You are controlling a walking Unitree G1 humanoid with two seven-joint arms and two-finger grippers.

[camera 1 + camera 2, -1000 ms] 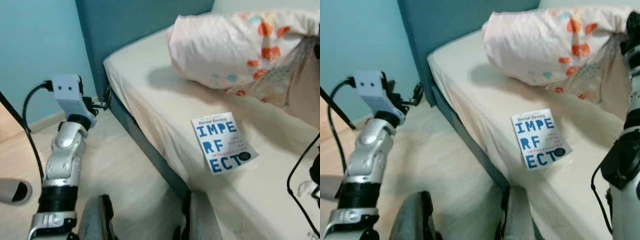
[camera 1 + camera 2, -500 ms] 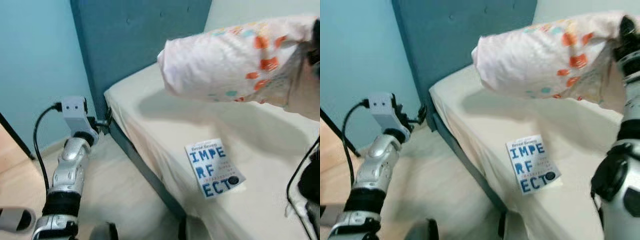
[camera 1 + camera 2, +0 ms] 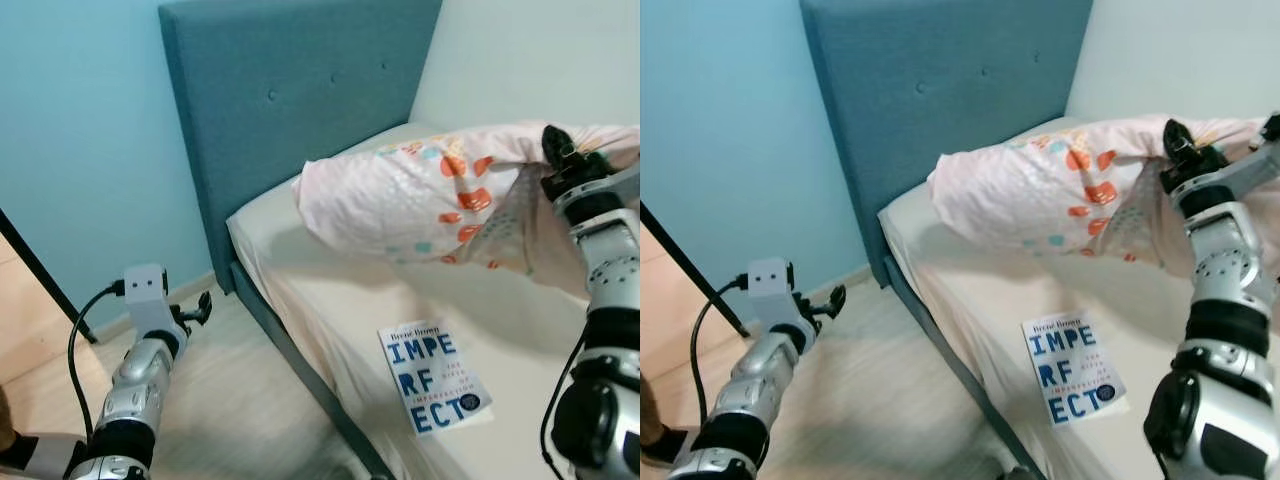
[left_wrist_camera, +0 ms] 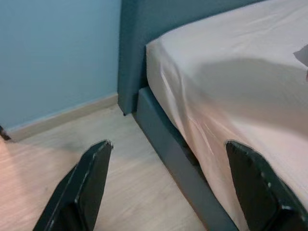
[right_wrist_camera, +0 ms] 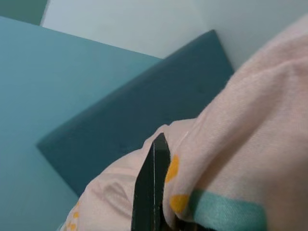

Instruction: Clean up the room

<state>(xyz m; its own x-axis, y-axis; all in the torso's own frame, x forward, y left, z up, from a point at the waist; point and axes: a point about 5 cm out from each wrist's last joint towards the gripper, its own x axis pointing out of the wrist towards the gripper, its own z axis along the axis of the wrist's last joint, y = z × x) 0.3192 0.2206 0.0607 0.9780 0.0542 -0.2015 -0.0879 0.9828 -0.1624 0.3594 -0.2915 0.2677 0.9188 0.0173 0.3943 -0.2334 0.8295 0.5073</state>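
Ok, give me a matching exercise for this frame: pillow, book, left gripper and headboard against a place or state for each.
Things:
1. pillow
2. book
3. left gripper
4. headboard

Places or states:
A. open, over the floor beside the bed
B. flat on the sheet near the bed's edge
C. upright at the end of the bed, by the walls
D. pinched by the right gripper above the bed

Pairs: 1-D, 2-B, 3-A, 4-C

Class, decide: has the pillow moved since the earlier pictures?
Yes. The pillow, gripped by the right gripper, has been lifted off the mattress and now hangs nearer the headboard.
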